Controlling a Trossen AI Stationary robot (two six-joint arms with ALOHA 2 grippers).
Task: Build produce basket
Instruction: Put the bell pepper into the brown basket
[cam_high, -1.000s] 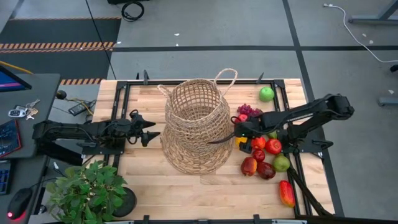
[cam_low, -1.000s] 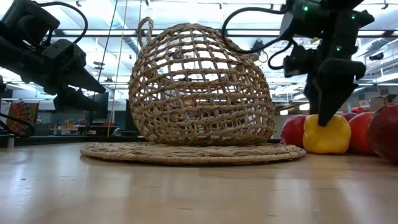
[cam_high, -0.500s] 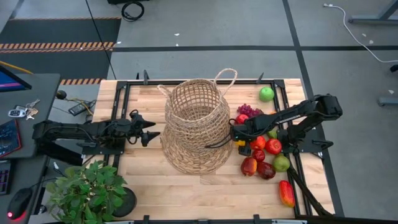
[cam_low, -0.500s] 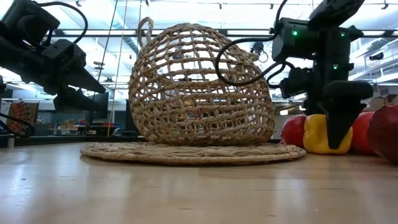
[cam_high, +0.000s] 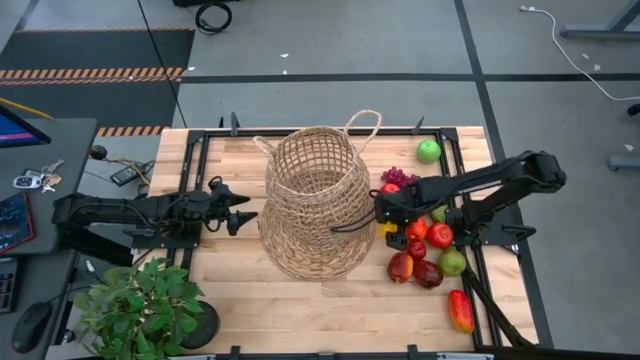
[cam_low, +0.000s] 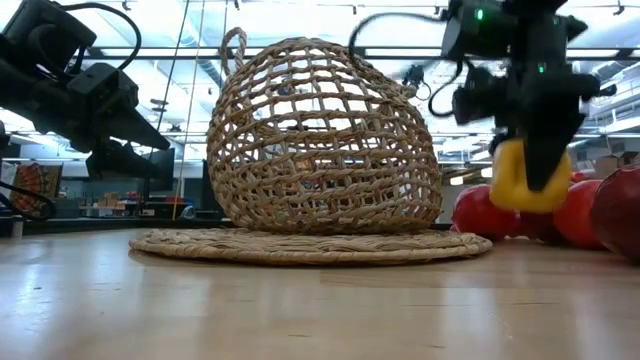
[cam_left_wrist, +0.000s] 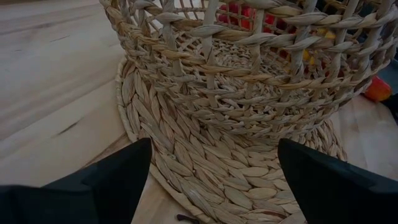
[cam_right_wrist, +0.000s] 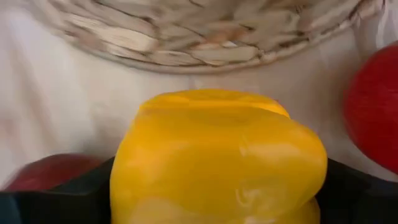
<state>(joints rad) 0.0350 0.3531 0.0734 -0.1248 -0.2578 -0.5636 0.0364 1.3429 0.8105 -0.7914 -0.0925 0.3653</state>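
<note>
Wooden table (cam_high: 300, 300), one basket (cam_high: 318, 200), right gripper (cam_low: 530, 185) holding one yellow pepper (cam_low: 520, 180)

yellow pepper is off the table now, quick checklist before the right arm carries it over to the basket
1. Grip: ok. The right hand is shut on the yellow pepper, which fills the right wrist view between the fingers.
2. Lift: ok. In the low view the pepper hangs above the table and above the red produce behind it.
3. Height over the rim: not ok. The pepper sits well below the top of the basket.
4. Basket opening: ok. It is clear.
5. Left hand: ok. It waits open on the basket's far side, off the pepper's path.
</note>
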